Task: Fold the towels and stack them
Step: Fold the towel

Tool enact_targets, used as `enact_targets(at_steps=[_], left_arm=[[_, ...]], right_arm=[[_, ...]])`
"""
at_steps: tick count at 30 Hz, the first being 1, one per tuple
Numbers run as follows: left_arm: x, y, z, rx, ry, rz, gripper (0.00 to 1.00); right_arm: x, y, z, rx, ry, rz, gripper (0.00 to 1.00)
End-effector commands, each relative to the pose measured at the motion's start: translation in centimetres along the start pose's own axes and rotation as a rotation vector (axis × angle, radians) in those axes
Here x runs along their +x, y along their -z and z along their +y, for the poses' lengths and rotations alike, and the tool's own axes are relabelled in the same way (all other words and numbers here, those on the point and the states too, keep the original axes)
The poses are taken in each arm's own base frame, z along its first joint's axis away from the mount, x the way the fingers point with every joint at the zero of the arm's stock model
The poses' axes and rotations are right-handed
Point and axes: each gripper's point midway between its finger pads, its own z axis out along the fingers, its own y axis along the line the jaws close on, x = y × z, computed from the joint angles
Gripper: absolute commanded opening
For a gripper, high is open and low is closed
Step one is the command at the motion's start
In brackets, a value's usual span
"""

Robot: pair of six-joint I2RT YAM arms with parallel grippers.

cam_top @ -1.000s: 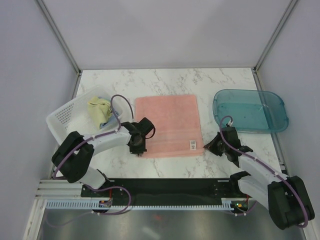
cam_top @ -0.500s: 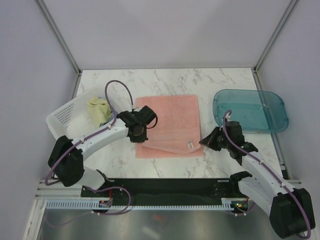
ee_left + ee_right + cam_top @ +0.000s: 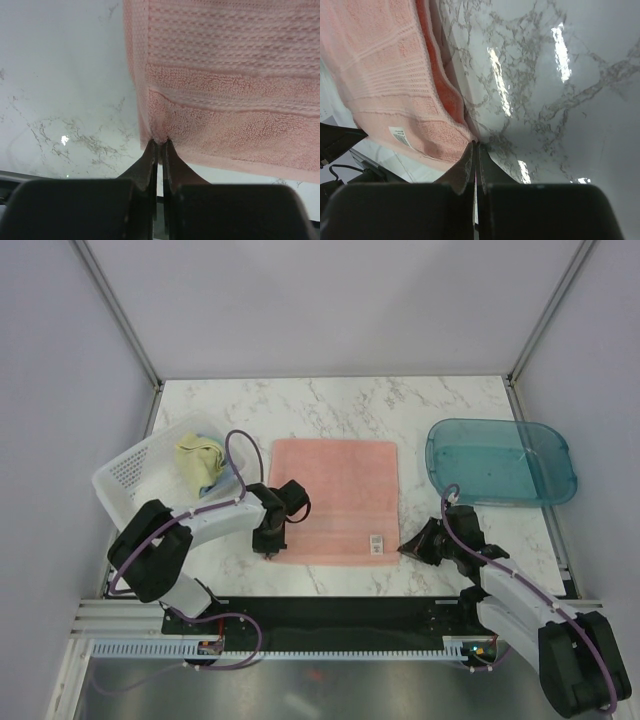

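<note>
towel: salmon-pink square terry towel (image 3: 335,500), spread on the white marble surface (image 3: 330,405);
left claw (image 3: 159,145): pinching its near-left corner;
right claw (image 3: 475,146): pinching its near-right corner

Towels: 2 for sure, 1 pink towel (image 3: 335,495) and 1 yellow towel (image 3: 197,458); also 1 blue scrap (image 3: 207,486) against the yellow one, can't tell if it's a separate towel. 1 white basket (image 3: 125,475). 1 teal tray (image 3: 545,455). 2 arms, left arm (image 3: 200,525) and right arm (image 3: 510,585). 2 pincers, left pincer (image 3: 268,548) and right pincer (image 3: 404,549). 1 marble surface (image 3: 330,405).
</note>
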Motion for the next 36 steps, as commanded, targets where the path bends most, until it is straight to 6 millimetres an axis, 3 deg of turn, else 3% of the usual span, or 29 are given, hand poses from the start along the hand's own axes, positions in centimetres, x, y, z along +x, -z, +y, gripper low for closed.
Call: enact_targets(at_steps=[1,3,7,8,10,12,15,16,22,25,30,33,36], left_arm=[[-0.5,-0.6,-0.1,-0.006,0.035,-0.039,0.02],[-1.2,0.5,-0.4,0.016,0.038,-0.061,0.02],[-5.2,6.0,-0.5,0.015,0.033,-0.173,0.02],[-5.2,6.8,1.0,-0.049,0.024,-0.176,0.02],[-5.4,7.7,1.6,-0.069,0.028,-0.188,0.02],[-4.8,6.8,1.7,-0.076,0.029,-0.167,0.02],[-2.6,3.5,2.3,-0.123,0.022,-0.099,0.02],[-1.6,2.1,2.8,-0.162,0.011,-0.058,0.02],[0.1,-1.2,2.0,-0.139,0.018,-0.004,0.02],[0.6,-1.7,1.5,-0.105,0.024,0.01,0.02],[1.3,-1.8,1.0,-0.042,0.039,0.006,0.02],[1.6,-1.7,0.0,0.028,0.049,0.009,0.02],[1.6,-1.4,-0.5,0.072,0.063,0.001,0.07]], right_arm=[[-0.4,-0.4,-0.4,0.0,-0.006,-0.032,0.0],[-0.6,0.0,0.6,-0.022,0.007,-0.027,0.0],[-2.4,2.1,4.9,-0.102,0.016,-0.044,0.0],[-2.2,2.4,5.6,-0.127,-0.003,-0.027,0.0],[-1.4,2.5,5.8,-0.151,-0.03,-0.005,0.0],[-0.9,2.6,6.4,-0.204,-0.059,-0.006,0.0],[0.6,1.3,3.9,-0.177,-0.118,-0.027,0.0],[0.9,1.1,4.3,-0.213,-0.112,-0.032,0.0],[1.0,0.2,3.7,-0.243,-0.121,-0.069,0.0],[0.9,-0.2,2.5,-0.192,-0.132,-0.085,0.0],[2.5,-1.3,-1.7,-0.08,-0.166,-0.079,0.0],[2.9,-1.2,-2.3,-0.055,-0.145,-0.06,0.01],[3.3,-0.9,-2.5,-0.027,-0.115,-0.032,0.2]])
